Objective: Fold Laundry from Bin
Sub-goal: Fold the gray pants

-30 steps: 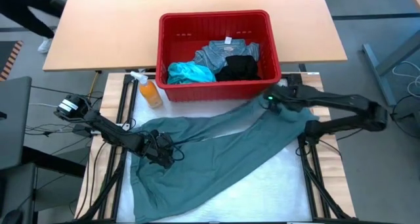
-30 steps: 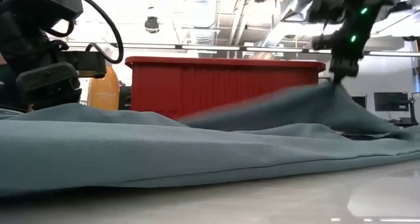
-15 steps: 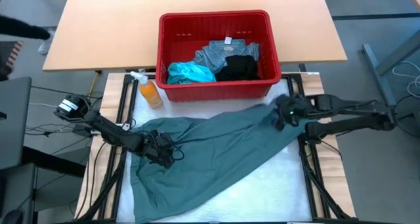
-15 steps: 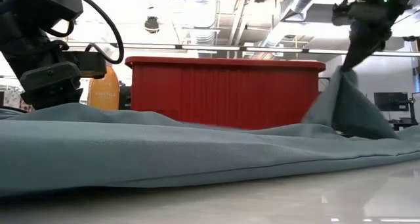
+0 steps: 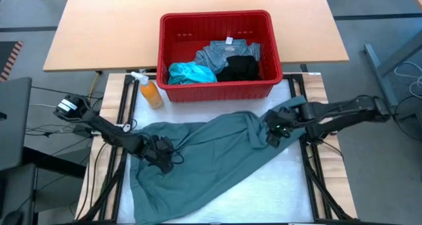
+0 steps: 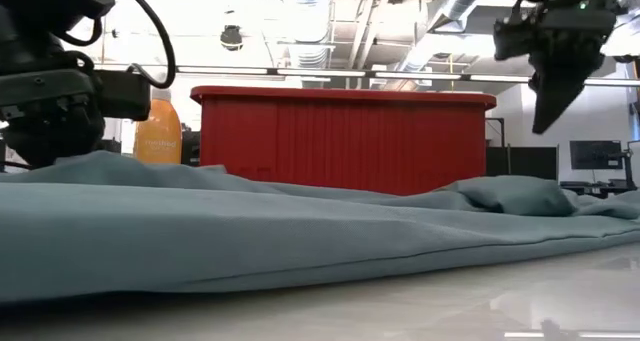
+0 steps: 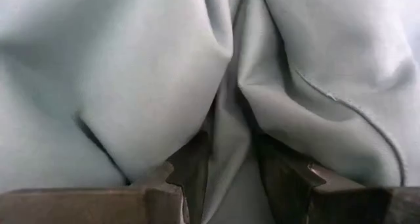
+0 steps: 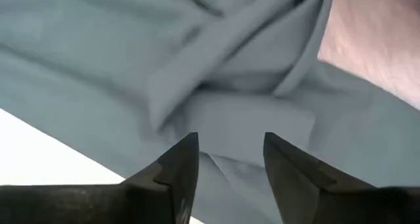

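While one grey-green shirt (image 5: 204, 156) sprawls across the table, three more garments sit in the red bin (image 5: 170, 60). Left gripper (image 7: 226, 175) pinches its fold; right gripper (image 5: 271, 136) hangs open above it.

I see a muted grey-green garment (image 5: 211, 156), plain and unpatterned. The bin (image 5: 217, 86) is bright red. Inside it lie a turquoise garment (image 5: 191, 72), a black garment (image 5: 239, 68) and a mottled blue-grey garment (image 5: 221, 52). The spray bottle (image 5: 150, 92) is orange.
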Motion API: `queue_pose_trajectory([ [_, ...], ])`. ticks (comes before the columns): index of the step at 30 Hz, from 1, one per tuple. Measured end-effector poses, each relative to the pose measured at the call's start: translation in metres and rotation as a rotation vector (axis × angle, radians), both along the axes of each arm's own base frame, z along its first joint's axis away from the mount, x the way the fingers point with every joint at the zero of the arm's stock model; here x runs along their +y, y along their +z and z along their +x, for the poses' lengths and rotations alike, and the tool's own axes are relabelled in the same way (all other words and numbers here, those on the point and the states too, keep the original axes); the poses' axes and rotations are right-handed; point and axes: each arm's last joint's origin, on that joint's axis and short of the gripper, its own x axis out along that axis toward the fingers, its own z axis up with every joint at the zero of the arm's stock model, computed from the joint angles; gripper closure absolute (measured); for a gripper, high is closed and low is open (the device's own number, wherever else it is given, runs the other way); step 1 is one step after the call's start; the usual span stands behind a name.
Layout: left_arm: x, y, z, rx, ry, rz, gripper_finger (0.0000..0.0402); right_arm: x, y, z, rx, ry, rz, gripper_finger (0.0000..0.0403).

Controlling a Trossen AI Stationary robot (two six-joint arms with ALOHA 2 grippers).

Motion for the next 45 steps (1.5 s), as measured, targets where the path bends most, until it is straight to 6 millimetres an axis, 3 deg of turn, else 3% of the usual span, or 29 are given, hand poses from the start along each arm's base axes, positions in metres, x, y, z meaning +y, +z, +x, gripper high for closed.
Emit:
queue_pose_trajectory([
  [3, 0.000, 0.000, -0.001, 0.013, -0.004, 0.006, 0.0276, -0.002, -0.012, 0.004, 0.137, 0.001, -0.019, 0.0199],
  [9, 0.000, -0.001, -0.001, 0.013, -0.009, 0.008, 0.0276, -0.021, -0.032, 0.010, 0.325, -0.192, -0.014, 0.0202],
  [18, 0.000, -0.001, -0.001, 0.013, -0.024, 0.013, 0.0276, -0.043, -0.041, 0.014, 0.283, -0.205, -0.004, 0.0204],
  [24, 0.000, -0.001, -0.001, 0.016, -0.048, 0.021, 0.0276, -0.045, -0.072, 0.006, 0.273, -0.196, 0.110, 0.0205],
  [28, 0.000, -0.001, -0.001, 0.014, -0.047, 0.021, 0.0276, -0.041, -0.071, 0.003, 0.256, -0.164, 0.127, 0.0234],
  [34, 0.001, -0.001, 0.000, 0.004, -0.041, 0.026, 0.0276, -0.034, -0.055, -0.002, 0.188, -0.114, 0.116, 0.0381],
  [38, 0.001, 0.001, 0.002, -0.005, -0.032, 0.023, 0.0276, -0.035, -0.024, -0.010, 0.141, -0.126, 0.071, 0.0384],
  [45, -0.004, 0.016, 0.015, -0.064, -0.055, 0.053, 0.0276, -0.052, 0.065, -0.047, 0.029, -0.338, -0.285, 0.0389],
])
